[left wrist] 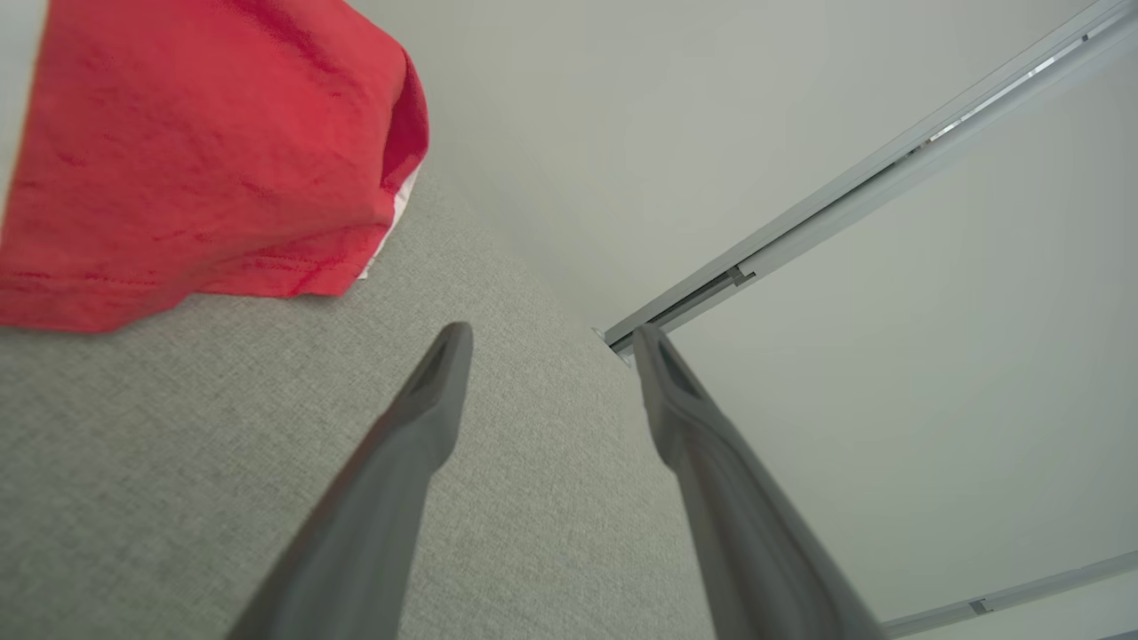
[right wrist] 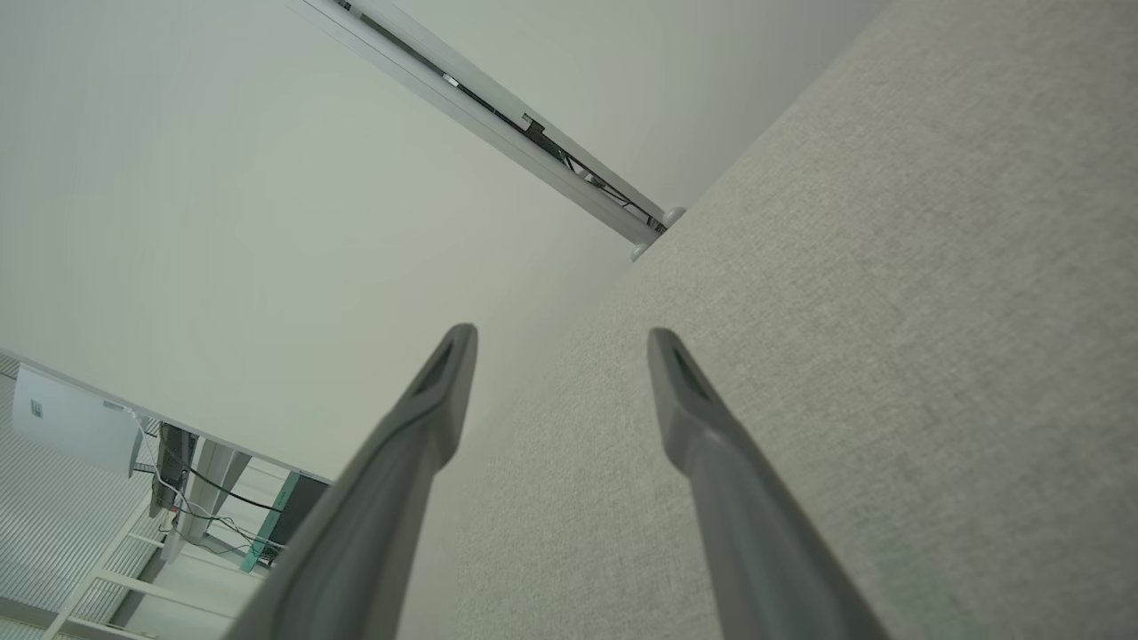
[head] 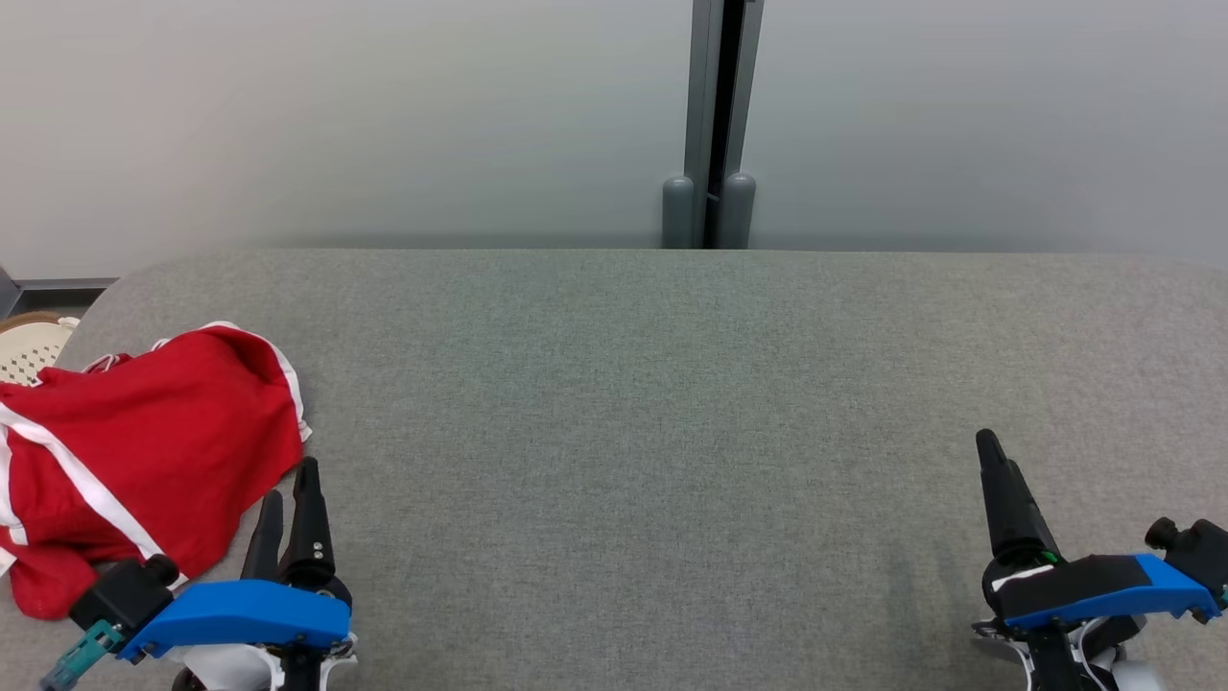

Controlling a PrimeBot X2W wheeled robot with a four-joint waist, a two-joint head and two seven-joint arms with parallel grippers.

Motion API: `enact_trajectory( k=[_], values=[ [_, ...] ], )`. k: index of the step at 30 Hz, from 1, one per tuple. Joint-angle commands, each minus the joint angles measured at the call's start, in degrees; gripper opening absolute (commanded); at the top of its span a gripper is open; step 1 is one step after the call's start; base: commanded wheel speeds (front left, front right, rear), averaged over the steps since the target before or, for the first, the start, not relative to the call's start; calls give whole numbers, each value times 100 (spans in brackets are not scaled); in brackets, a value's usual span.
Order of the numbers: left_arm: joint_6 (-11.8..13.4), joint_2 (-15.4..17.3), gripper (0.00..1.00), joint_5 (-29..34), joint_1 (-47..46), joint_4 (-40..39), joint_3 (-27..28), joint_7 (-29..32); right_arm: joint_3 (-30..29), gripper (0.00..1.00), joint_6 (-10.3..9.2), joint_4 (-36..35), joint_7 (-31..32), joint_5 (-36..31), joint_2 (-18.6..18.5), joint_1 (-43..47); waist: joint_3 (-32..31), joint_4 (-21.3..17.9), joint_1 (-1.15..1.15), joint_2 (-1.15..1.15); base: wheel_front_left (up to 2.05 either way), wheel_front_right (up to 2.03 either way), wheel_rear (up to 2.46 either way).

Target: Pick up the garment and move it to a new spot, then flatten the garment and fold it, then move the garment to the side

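While the crumpled red white-striped cloth garment [head: 144, 451] beside the left claw [head: 290, 485] is cropped, we find that claw and the right claw [right wrist: 560, 331] released.

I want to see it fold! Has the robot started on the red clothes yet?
Nothing looks done yet: the red garment lies crumpled at the left end of the grey table. Nothing is in hand: the left gripper sits open beside it, and the right gripper is open above bare table. Picking up, flattening, folding and moving aside are all left.
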Motion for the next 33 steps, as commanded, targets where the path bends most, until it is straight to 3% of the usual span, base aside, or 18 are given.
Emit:
enact_trajectory(
  k=[1,33],
  values=[
    [5,55,100,276,-170,-43,-46,-65,28,100,10,-32,-76,-248,-33,-182,1,1,0,0,0,0,0],
    [254,145,100,2757,-266,471,-652,-609,118,100,12,278,-621,-3002,62,-43,-24,108,0,0,0,0,0]
  ],
)
